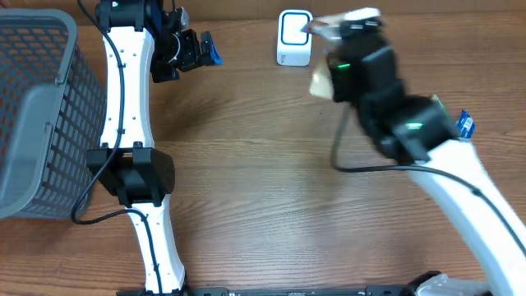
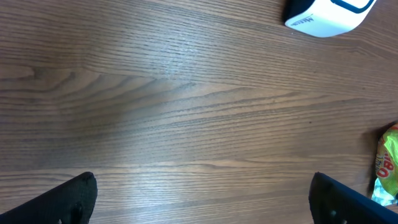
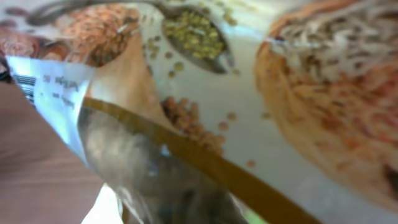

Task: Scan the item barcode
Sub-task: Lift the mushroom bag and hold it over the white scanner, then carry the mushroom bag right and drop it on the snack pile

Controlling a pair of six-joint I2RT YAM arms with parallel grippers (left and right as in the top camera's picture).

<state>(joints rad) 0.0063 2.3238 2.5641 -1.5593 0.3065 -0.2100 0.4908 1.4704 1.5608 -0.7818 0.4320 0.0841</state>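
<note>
Barcode check at the wooden counter (image 1: 246,189): my right claw (image 1: 352,31), clamped tight on a printed food pouch (image 3: 205,124), holds it up just beside the white scanner (image 1: 294,37) at the far edge. My left claw (image 1: 187,51) hangs fully spread and empty, well apart from the pouch. The wrist camera shows a white label (image 3: 53,93) with barcode stripes (image 3: 22,81) at the pouch's edge. I judge the job now is to carry the pouch away from the scanner and set it down at the right.
</note>
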